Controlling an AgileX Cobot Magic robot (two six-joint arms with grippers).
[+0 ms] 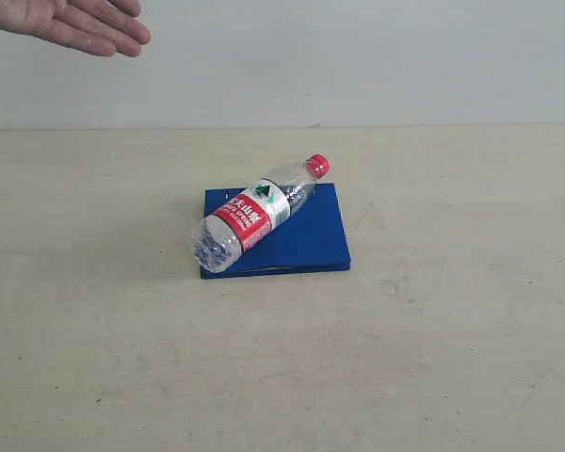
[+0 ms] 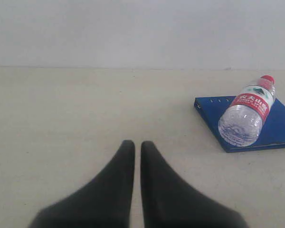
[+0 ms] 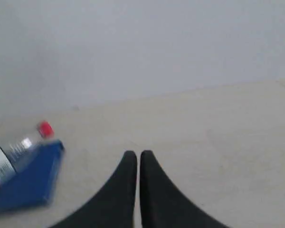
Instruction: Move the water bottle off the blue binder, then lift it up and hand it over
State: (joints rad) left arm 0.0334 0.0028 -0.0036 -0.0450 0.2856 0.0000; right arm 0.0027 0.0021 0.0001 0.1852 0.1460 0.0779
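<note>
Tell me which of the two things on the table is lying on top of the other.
The water bottle: clear, red-capped, on its side across the blue binder, which lies flat on the table.

The surface [image 1: 433,339] is pale beige and matte, marked with faint scuffs and a few small dark specks. In the exterior view it fills the lower three quarters of the frame and meets a plain light wall along a straight horizontal line near the top. The blue binder [image 1: 311,240] lies flat on it at the centre of the frame, slightly askew, with small holes along its upper left edge. In the left wrist view the binder sits at the right edge, mid-height; in the right wrist view it appears blurred at lower left.
</note>
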